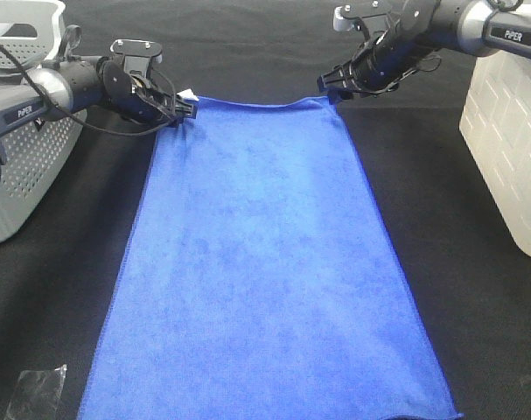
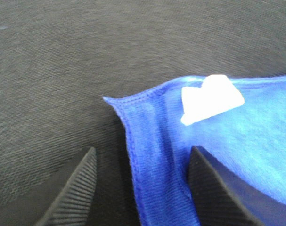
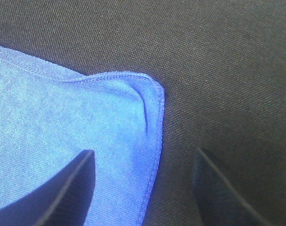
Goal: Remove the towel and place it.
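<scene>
The royal-blue towel (image 1: 261,271) lies spread flat on the black table, running from the far side to the near edge of the exterior view. My left gripper (image 1: 188,112) is at its far left corner, beside the small white tag (image 2: 211,98). In the left wrist view the gripper (image 2: 140,155) is open, with the towel's hem (image 2: 133,141) lying between the two fingers. My right gripper (image 1: 328,87) is at the far right corner. In the right wrist view it (image 3: 145,157) is also open, straddling the towel corner (image 3: 150,108), which rests on the cloth.
A grey perforated basket (image 1: 20,175) stands at the left edge. A white plastic container (image 1: 510,149) stands at the right. A scrap of clear plastic (image 1: 33,394) lies at the near left.
</scene>
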Tool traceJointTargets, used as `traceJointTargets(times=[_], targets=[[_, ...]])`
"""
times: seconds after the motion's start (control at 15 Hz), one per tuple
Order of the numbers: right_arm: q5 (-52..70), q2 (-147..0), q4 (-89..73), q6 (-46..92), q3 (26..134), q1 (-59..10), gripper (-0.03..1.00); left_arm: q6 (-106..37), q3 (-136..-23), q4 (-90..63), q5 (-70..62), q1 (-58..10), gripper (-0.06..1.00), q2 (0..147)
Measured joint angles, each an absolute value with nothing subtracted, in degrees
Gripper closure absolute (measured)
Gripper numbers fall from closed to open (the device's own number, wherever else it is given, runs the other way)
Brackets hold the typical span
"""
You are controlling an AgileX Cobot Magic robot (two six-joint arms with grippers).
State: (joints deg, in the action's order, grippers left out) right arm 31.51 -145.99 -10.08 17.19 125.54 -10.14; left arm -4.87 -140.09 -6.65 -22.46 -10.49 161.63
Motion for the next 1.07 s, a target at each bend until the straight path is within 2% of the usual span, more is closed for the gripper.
traceJointTargets(times=[0.67, 1.07], targets=[[35.0, -143.4, -10.0, 17.2, 125.5, -10.1, 0.35, -3.1, -140.1, -6.6, -27.8, -10.4, 0.38, 154.3], [50.9, -132.6, -10.0, 14.4, 125.5, -10.1, 0.35, -3.0, -140.1, -7.3, -51.1, -10.4, 0.38, 143.0]])
